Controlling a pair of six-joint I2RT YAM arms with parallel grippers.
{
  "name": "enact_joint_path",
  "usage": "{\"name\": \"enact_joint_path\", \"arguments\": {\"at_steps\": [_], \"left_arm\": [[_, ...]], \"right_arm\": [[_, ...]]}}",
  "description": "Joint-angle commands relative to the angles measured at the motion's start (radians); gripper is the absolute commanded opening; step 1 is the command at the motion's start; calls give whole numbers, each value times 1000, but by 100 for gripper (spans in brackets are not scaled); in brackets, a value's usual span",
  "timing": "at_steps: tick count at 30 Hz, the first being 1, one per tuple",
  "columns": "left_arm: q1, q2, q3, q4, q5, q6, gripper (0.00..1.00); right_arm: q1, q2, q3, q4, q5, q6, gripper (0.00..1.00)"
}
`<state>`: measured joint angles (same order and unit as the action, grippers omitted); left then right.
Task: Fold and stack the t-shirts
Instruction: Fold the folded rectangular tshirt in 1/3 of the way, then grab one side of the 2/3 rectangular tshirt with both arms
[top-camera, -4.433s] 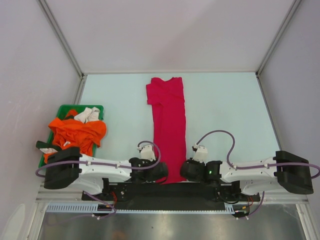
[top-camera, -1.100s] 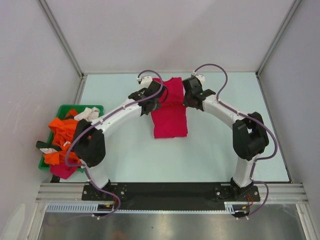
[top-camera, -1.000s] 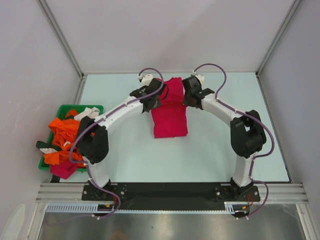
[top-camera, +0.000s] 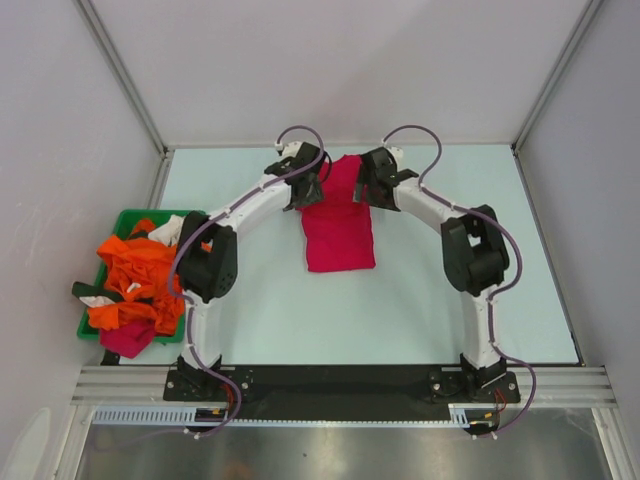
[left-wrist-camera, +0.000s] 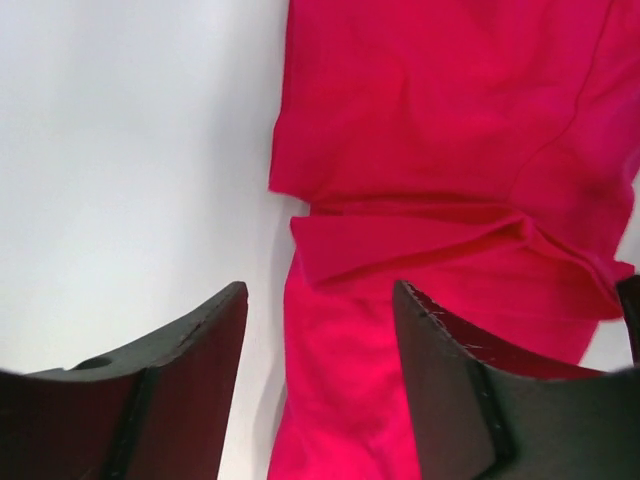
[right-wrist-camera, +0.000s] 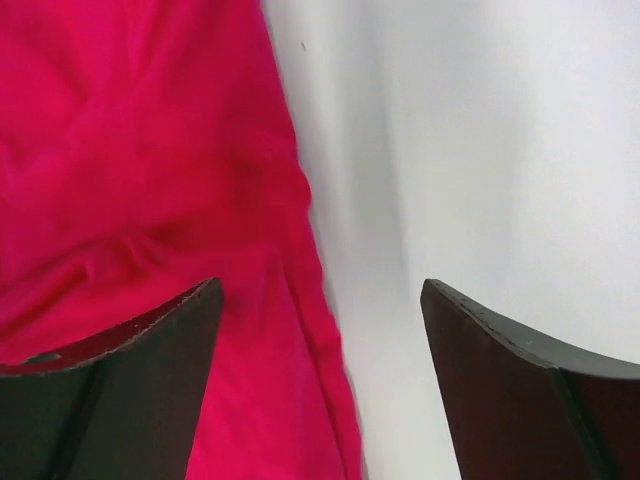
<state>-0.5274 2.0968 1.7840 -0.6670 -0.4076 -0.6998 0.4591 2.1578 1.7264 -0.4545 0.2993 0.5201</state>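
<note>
The crimson-pink t-shirt (top-camera: 339, 235) lies folded flat, well to the right of the green tray (top-camera: 195, 214) that holds the heaped orange t-shirts (top-camera: 140, 270). Also right of the tray, the left gripper (left-wrist-camera: 318, 300) and the right gripper (right-wrist-camera: 320, 290) hover over the shirt's far edges. Both have their jaws spread wide and grip nothing.

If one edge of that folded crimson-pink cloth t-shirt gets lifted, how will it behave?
Probably floppy: the crimson-pink t-shirt shows soft creases and a loose fold, so it would likely sag and unfold. It lies thin and flat, so probably light.
</note>
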Motion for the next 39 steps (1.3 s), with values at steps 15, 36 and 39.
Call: {"name": "enact_joint_path", "arguments": {"at_steps": [15,36,39], "left_arm": [[-230,-465,-612,173,21,-171,64],[-247,-465,-718,280,38,-221,64],[-247,-431,-715,290,58,-225,65]], "right_arm": [[242,-530,-677,79,75,162,65],[220,-501,-738,146,60,159,58],[210,-469,-740,160,41,162,57]]}}
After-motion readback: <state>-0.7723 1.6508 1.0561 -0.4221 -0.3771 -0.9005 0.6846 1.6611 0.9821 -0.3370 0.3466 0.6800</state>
